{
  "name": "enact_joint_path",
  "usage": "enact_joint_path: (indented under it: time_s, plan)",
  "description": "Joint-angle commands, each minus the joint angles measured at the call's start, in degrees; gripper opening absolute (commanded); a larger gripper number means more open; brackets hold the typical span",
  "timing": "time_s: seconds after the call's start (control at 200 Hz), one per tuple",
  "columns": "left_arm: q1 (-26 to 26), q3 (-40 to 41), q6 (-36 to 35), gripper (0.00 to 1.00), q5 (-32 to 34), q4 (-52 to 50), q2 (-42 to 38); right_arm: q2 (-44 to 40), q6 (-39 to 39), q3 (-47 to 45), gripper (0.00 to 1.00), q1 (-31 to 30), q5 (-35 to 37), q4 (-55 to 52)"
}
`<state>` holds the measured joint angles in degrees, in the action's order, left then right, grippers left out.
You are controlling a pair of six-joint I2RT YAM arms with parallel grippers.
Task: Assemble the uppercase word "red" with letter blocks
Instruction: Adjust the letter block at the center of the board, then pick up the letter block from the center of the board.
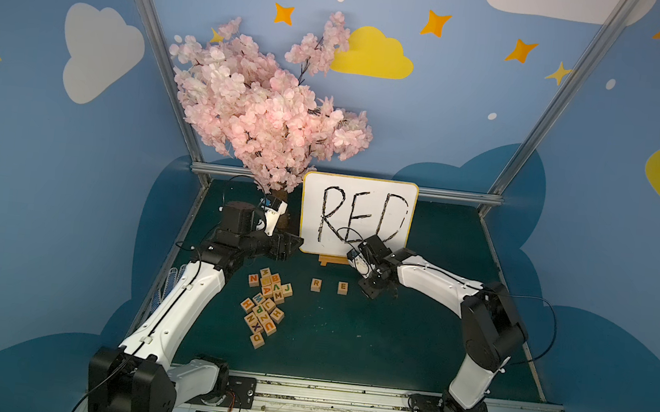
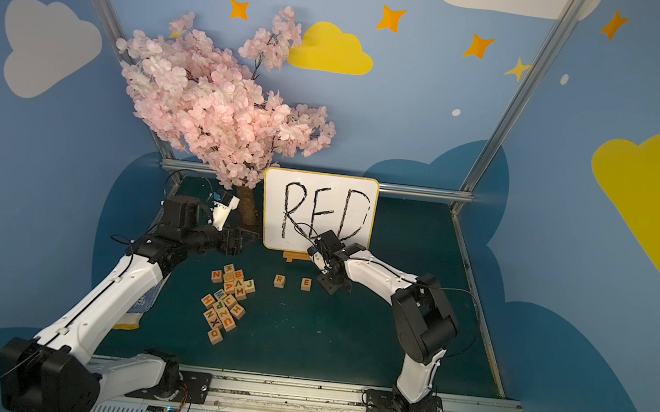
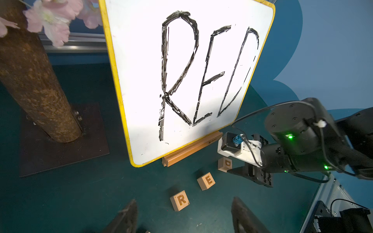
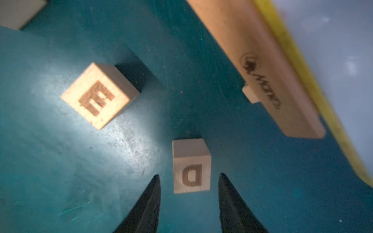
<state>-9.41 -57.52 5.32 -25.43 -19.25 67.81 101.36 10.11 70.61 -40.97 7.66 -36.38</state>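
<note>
Nearest me, on the left of the green mat, the spare letter blocks lie in a loose heap, touching one another. A little farther, mid-table, I've got the word laid out left to right with gaps between: the R block, the E block, then the D block. The D block is hidden under my arm in both top views. My right gripper is low over the D, its fingers parted to either side with mat showing in each gap, gripping nothing. The D sits flat on the mat. Farther back on the left, my left gripper hovers spread wide and empty. Behind the row stands the whiteboard on its wooden stand. The pink blossom tree is at far left.
</note>
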Motion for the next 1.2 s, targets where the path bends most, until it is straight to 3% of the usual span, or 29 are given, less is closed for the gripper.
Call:
enact_joint_path:
  time_s: [0.0,0.09,0.19,0.345,0.395,0.581,0.766,1.191]
  plan:
    - [0.36,0.57,-0.93,0.72,-0.04,0.17,-1.01,-4.84,-6.48,-0.8,0.44,-0.89,-0.06,-1.32]
    - [0.44,0.59,-0.86,0.72,-0.06,0.27,-0.93,-7.84,-12.55,-1.36,0.44,-2.12,1.67,-1.49]
    - [0.67,0.66,-0.68,0.72,-0.29,0.5,-0.99,-9.57,-26.99,-0.25,0.41,-2.89,3.6,-3.73]
    - [1.19,0.73,0.07,0.72,-1.61,1.27,-0.95,-11.14,-49.99,-2.09,0.46,-4.29,3.28,-4.22]
    - [1.24,0.83,0.15,0.72,-1.81,1.36,-1.09,-11.14,-58.25,-2.59,0.49,-5.02,6.09,-5.73]
    - [1.31,1.04,0.56,0.72,-2.08,1.61,-2.12,-8.79,-75.96,-1.47,0.57,-4.61,9.98,-10.12]
    - [1.32,1.4,0.56,0.72,-1.6,1.56,-2.98,-5.11,-78.27,0.56,0.63,-2.05,6.78,-10.82]
    - [1.85,1.42,0.5,0.72,-1.78,1.58,-2.61,0.86,-75.0,2.74,0.63,2.4,-0.5,-6.41]
